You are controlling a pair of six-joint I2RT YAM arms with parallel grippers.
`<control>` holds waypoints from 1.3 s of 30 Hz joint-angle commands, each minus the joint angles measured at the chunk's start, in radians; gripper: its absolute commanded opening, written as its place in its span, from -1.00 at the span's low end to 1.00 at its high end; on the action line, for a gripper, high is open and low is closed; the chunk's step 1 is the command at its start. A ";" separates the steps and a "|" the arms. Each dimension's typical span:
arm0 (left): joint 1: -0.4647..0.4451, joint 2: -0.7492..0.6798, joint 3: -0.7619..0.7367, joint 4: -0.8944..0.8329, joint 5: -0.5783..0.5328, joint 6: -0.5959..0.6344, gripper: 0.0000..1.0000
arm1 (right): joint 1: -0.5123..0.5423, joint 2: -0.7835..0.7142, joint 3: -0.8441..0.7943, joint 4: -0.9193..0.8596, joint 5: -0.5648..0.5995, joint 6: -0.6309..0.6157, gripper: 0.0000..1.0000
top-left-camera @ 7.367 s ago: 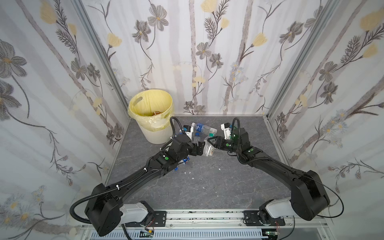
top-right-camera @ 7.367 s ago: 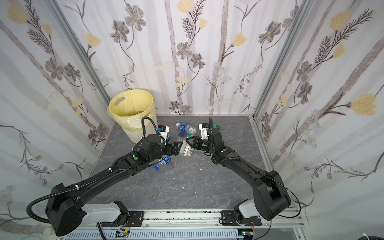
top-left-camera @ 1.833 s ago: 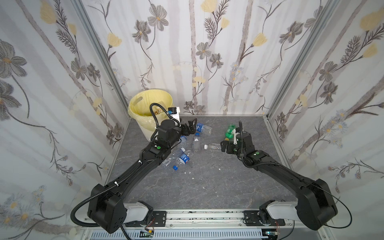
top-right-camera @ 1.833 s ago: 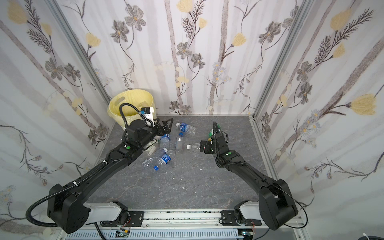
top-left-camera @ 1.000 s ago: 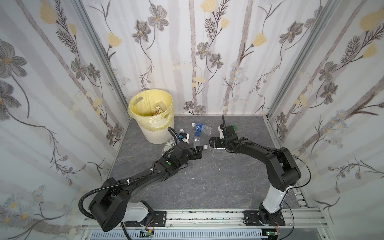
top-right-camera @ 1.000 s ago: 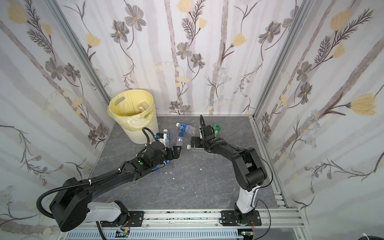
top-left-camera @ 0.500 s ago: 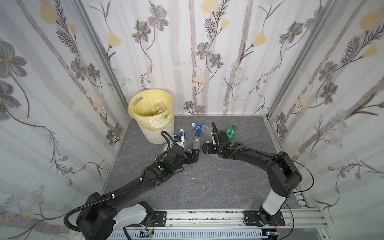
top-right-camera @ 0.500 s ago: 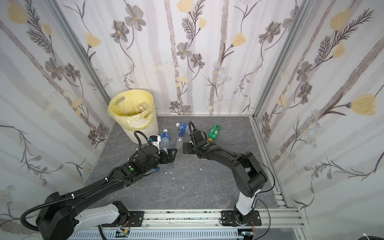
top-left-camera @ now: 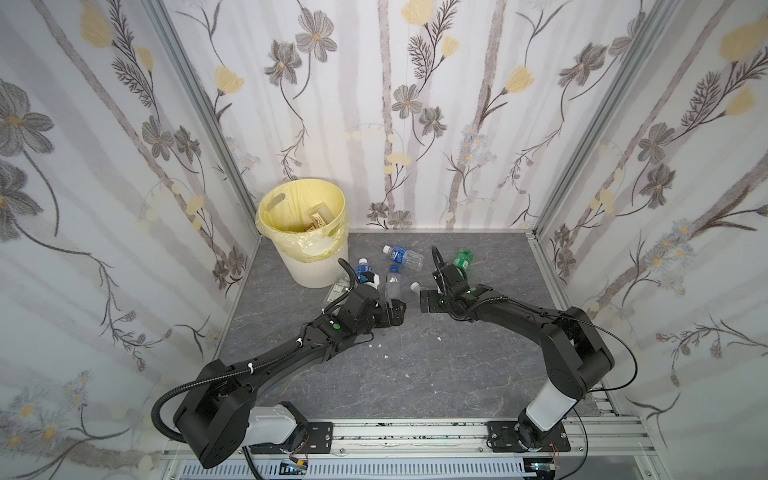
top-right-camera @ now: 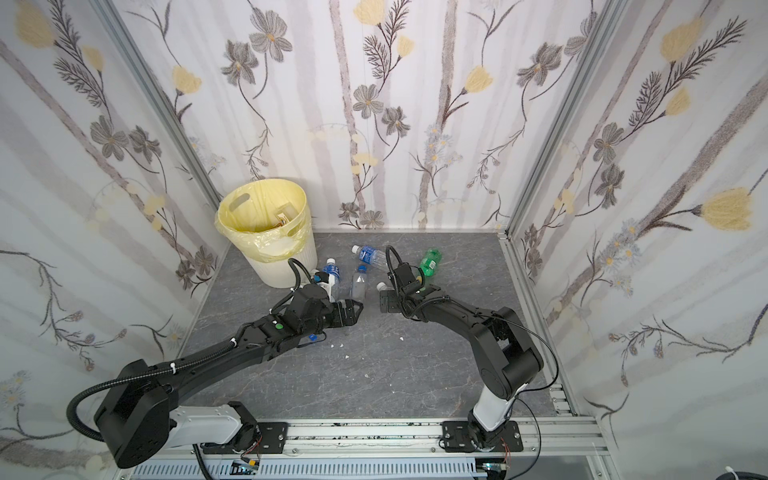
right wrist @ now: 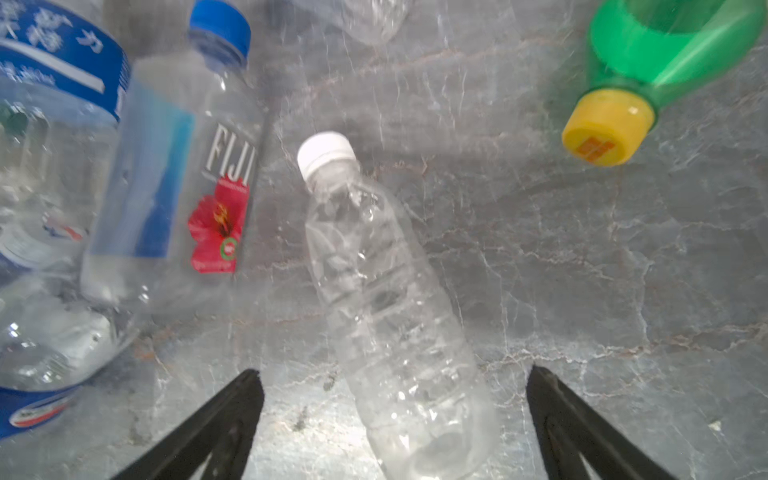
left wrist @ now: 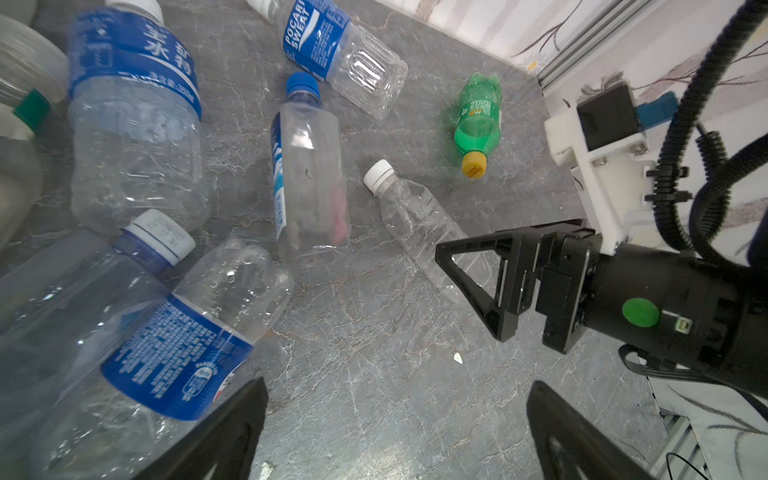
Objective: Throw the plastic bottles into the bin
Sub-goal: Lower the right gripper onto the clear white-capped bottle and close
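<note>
Where the round cream-white ribbed plastic bin [top-left-camera: 311, 272] stands: upright in the far left corner of the grey marbled tabletop [top-left-camera: 415, 374], lined with a pale yellow bag and close to both flowered walls.
Bin contents: a few pale items lie inside, too small to name.
Left gripper [left wrist: 395, 399]: fingers spread wide with nothing between them, low over bare tabletop.
Right gripper [right wrist: 392, 380]: fingers spread wide on either side of one bottle's base end; whether they touch it cannot be told.
Facing: in both top views the two grippers point at each other, near but apart.
Plastic bottles: all in view lie on their sides on the tabletop, in a loose cluster to the right of the bin; none is gripped.
Slim clear plastic bottle with a white cap [right wrist: 386, 299]: lengthwise between the right gripper's fingers, cap pointing away from them.
Small green plastic bottle with a yellow cap [left wrist: 476, 120]: rightmost of the bottles, apart from the rest.
Square clear Fiji bottle with a blue cap and red flower label [right wrist: 178, 195]: just beside the white-capped one.
Clear Pocari Sweat bottle with a blue label [left wrist: 345, 54]: beyond the Fiji bottle's cap.
Large clear bottle with a blue wrap [left wrist: 133, 116]: on the bin side of the cluster.
Crumpled clear bottle with a blue label [left wrist: 174, 353]: just beside one left finger.
</note>
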 commanded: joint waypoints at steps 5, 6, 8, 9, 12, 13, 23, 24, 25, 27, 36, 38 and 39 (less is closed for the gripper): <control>0.000 0.067 0.057 0.009 0.070 -0.043 1.00 | 0.000 0.033 -0.019 0.077 -0.011 -0.028 0.99; 0.000 0.076 0.064 0.008 0.083 -0.038 1.00 | 0.003 0.035 -0.025 0.090 -0.013 -0.028 0.98; 0.000 0.091 0.082 -0.006 0.092 -0.028 1.00 | 0.002 0.043 -0.031 0.111 -0.012 -0.026 0.92; 0.000 0.096 0.097 -0.021 0.092 -0.030 1.00 | 0.002 0.051 -0.029 0.113 -0.010 -0.025 0.88; 0.000 0.102 0.108 -0.026 0.100 -0.049 1.00 | 0.006 0.055 -0.030 0.112 0.006 -0.021 0.79; -0.001 0.107 0.108 -0.026 0.098 -0.051 1.00 | 0.008 0.052 -0.040 0.120 0.004 -0.019 0.76; 0.006 0.087 0.104 -0.038 0.082 -0.043 1.00 | 0.024 0.059 -0.089 0.156 -0.016 0.033 0.35; 0.008 0.084 0.099 -0.040 0.082 -0.042 1.00 | 0.027 0.055 -0.089 0.157 -0.013 0.036 0.31; 0.011 0.080 0.090 -0.039 0.081 -0.043 1.00 | 0.030 0.048 -0.092 0.157 -0.007 0.039 0.30; 0.014 0.074 0.078 -0.041 0.076 -0.049 1.00 | 0.034 0.033 -0.098 0.160 -0.004 0.044 0.24; 0.051 0.051 0.073 -0.047 0.082 -0.089 1.00 | 0.060 -0.015 -0.147 0.121 -0.015 0.053 0.04; 0.061 0.055 0.086 -0.047 0.082 -0.087 1.00 | 0.064 -0.030 -0.169 0.115 -0.019 0.048 0.04; 0.062 0.061 0.092 -0.047 0.077 -0.086 1.00 | 0.065 -0.042 -0.183 0.117 -0.019 0.047 0.04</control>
